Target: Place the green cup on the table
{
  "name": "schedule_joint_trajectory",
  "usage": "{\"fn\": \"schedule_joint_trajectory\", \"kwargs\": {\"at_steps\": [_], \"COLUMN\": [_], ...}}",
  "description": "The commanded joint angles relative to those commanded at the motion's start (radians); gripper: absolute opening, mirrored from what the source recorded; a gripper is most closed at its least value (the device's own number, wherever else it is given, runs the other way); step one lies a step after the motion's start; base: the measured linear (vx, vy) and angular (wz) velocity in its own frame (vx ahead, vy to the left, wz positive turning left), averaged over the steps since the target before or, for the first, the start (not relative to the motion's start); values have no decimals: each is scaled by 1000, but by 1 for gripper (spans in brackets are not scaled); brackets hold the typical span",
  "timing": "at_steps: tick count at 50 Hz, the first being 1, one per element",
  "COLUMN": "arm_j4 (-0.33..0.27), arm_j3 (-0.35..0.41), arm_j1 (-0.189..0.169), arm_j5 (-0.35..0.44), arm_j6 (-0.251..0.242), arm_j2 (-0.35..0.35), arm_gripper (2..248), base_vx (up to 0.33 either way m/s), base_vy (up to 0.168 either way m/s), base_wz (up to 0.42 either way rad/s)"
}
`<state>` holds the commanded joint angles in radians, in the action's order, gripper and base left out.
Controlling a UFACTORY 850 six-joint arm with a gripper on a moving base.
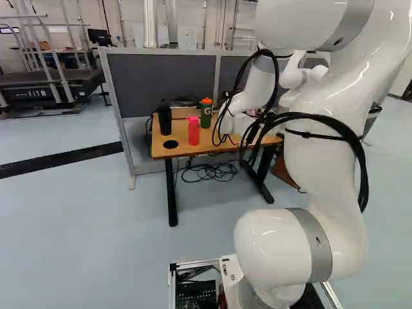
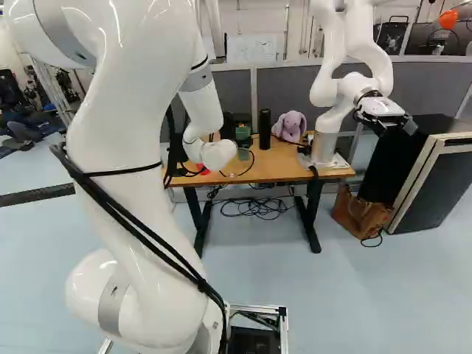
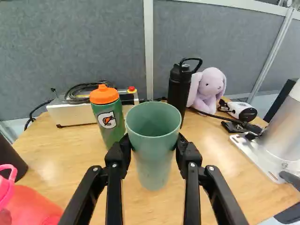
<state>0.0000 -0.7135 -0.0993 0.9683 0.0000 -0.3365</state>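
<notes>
Centrally, the hand (image 3: 152, 145) pinches the green cup (image 3: 153, 136) between its two fingers, one against each side, with the rim facing up and the body over the counter (image 3: 211, 150); whether the base of the cup touches the wood cannot be told. Clock positions are taken about the cup, twelve o'clock being straight ahead of the hand. A green bottle with an orange cap (image 3: 108, 117) stands near, at eleven o'clock, in front of a pale box (image 3: 70, 114) with coiled cable. At one o'clock stands a black bottle (image 3: 180, 89), just beside a lilac plush rabbit (image 3: 209, 89). A white device (image 3: 243, 111) lies at two o'clock; the base of another robot (image 2: 335, 103) is at between two and three. A dark tumbler (image 3: 8, 159) occupies nine o'clock and a pinkish-red bottle (image 3: 33, 206) eight.
</notes>
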Motion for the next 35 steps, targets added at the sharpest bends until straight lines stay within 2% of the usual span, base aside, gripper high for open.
{"fn": "schedule_joint_trajectory", "kwargs": {"at_steps": [15, 35], "arm_j4": [0, 0], "arm_j3": [-3, -9], "arm_j1": [0, 0], "arm_j5": [49, 55], "arm_j6": [0, 0], "arm_j2": [-34, -81], "arm_gripper": [118, 118], "base_vx": [0, 0], "base_vy": [0, 0], "base_wz": [0, 0]}}
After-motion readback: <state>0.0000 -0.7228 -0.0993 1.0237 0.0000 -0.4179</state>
